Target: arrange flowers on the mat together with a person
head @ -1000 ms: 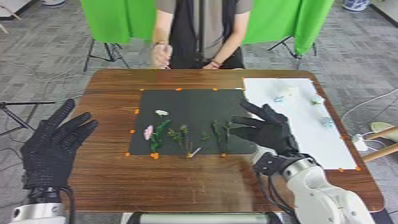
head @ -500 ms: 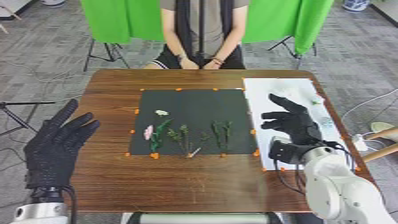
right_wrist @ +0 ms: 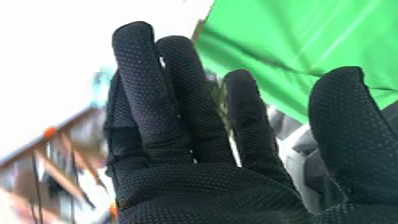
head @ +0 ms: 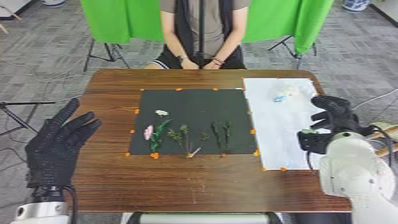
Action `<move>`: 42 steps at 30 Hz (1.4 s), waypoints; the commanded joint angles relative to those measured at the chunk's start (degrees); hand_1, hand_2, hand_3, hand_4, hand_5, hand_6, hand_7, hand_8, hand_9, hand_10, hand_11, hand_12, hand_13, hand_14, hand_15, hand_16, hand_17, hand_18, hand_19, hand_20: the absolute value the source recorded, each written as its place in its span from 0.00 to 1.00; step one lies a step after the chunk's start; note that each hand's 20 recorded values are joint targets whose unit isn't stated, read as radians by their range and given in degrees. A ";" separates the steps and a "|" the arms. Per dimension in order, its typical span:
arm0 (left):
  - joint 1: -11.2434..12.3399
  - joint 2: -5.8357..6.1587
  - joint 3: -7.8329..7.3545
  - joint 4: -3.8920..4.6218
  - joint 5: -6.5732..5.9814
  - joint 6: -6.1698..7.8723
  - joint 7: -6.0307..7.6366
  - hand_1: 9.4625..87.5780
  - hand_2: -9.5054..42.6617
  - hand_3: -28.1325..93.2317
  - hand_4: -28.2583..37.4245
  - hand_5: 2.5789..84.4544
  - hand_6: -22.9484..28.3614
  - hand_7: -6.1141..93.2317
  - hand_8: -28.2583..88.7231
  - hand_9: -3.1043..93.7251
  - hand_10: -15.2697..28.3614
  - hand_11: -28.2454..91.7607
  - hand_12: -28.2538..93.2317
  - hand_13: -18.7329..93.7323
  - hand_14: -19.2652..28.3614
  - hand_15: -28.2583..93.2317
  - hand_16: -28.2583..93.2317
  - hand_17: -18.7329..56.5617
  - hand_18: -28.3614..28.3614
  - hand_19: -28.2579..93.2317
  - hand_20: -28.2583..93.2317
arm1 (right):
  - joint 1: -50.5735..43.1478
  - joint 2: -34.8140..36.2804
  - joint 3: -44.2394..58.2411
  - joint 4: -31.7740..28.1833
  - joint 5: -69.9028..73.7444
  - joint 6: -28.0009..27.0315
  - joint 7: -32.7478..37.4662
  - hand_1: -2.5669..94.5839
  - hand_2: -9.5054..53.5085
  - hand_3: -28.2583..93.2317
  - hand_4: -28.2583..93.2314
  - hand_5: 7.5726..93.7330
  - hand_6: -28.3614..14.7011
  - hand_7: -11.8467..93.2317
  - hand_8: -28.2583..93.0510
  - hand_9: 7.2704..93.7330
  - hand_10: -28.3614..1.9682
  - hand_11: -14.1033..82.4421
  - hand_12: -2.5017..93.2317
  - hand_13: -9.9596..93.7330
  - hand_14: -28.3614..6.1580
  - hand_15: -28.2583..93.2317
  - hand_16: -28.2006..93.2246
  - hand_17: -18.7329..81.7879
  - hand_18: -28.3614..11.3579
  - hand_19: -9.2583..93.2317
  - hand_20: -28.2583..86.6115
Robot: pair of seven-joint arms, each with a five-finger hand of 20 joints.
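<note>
My left hand (head: 55, 145) stays at the table's left edge, its fingers relaxed and empty. My right hand (head: 334, 116) hangs at the right edge of the white sheet (head: 282, 135); in the right wrist view the right hand (right_wrist: 209, 195) has its fingers partly curled. On the dark mat (head: 191, 107) lie a white flower (head: 162, 112), a pink flower (head: 148, 132) with a green leafy stem (head: 157, 137) beside it, thin green sprigs (head: 184, 136) in the middle and green stems (head: 221, 135) to the right. Pale blue and white flowers (head: 282, 95) lie on the sheet's far part.
Orange markers (head: 155, 156) dot the edges of the mat and sheet on the brown table (head: 178, 187). Across the table a person sits with both hands (head: 202, 65) at the far edge, touching no flowers. A green cloth (head: 275, 22) hangs behind.
My right hand has moved from over the mat's right side across the white sheet to its right edge. The person's hand has lowered beside the other. The left hand has stayed still.
</note>
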 commanded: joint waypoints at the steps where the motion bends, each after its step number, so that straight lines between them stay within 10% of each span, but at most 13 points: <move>1: -0.37 0.68 1.01 -0.05 -0.63 0.75 0.65 0.12 0.33 0.85 0.00 0.42 0.62 0.15 0.17 0.44 0.86 0.44 0.33 0.44 1.00 0.64 0.15 0.20 1.00 0.79 0.16 | 2.68 3.48 -1.23 2.77 -14.56 -4.27 8.03 0.24 0.24 0.90 0.00 0.40 0.64 0.22 0.13 0.64 0.27 0.38 0.15 0.66 0.26 0.70 0.28 0.33 0.13 0.75 0.37; 16: -1.02 0.91 1.31 -0.26 -0.53 0.80 0.12 0.12 0.33 0.85 0.00 0.42 0.62 0.16 0.17 0.44 0.86 0.45 0.33 0.44 1.00 0.65 0.15 0.20 1.00 0.79 0.13 | 13.37 5.68 -7.97 16.80 -17.33 -26.29 13.42 0.26 0.13 0.90 0.00 0.35 0.66 0.23 0.13 0.45 0.31 0.28 0.14 0.52 0.24 0.59 0.27 0.27 0.13 0.67 0.33; 24: -1.10 0.61 1.29 -0.29 -0.35 0.53 -0.63 0.12 0.33 0.85 0.00 0.42 0.62 0.16 0.17 0.44 0.86 0.45 0.32 0.44 1.00 0.65 0.15 0.20 1.00 0.79 0.13 | 15.93 6.02 -11.43 20.75 -17.42 -29.42 11.89 0.30 0.10 0.91 0.00 0.34 0.69 0.24 0.12 0.45 0.40 0.25 0.14 0.54 0.28 0.56 0.29 0.27 0.14 0.65 0.33; 30: -1.71 0.42 1.44 -0.27 -0.06 0.14 -1.15 0.12 0.33 0.85 0.00 0.42 0.62 0.16 0.17 0.44 0.86 0.45 0.33 0.44 1.00 0.65 0.15 0.20 1.00 0.79 0.12 | 16.34 6.27 -15.94 23.52 -24.75 -27.31 11.66 0.43 0.02 0.91 0.00 0.49 0.73 0.25 0.11 0.67 0.50 0.31 0.15 0.71 0.48 0.60 0.30 0.37 0.23 0.77 0.33; 35: -1.74 0.61 1.60 -0.32 -0.05 0.03 -0.90 0.12 0.33 0.86 0.00 0.42 0.62 0.16 0.17 0.44 0.86 0.45 0.33 0.44 1.00 0.65 0.15 0.19 1.00 0.79 0.12 | 15.40 7.00 -17.88 24.12 -28.81 -23.38 11.29 0.59 0.00 0.81 0.00 0.81 0.70 0.29 0.20 0.97 0.68 0.28 0.32 0.87 0.70 0.61 0.40 0.49 0.27 0.93 0.24; 42: -1.63 1.15 0.97 -1.01 0.90 -0.74 -0.83 0.12 0.33 0.86 0.00 0.42 0.63 0.16 0.17 0.44 0.86 0.45 0.32 0.44 1.00 0.65 0.15 0.19 1.00 0.79 0.12 | 13.19 5.92 -17.51 18.75 -36.34 -16.81 9.69 0.63 0.00 0.80 0.00 0.90 0.69 0.30 0.22 1.00 0.71 0.34 0.32 0.92 0.72 0.63 0.41 0.53 0.26 0.97 0.23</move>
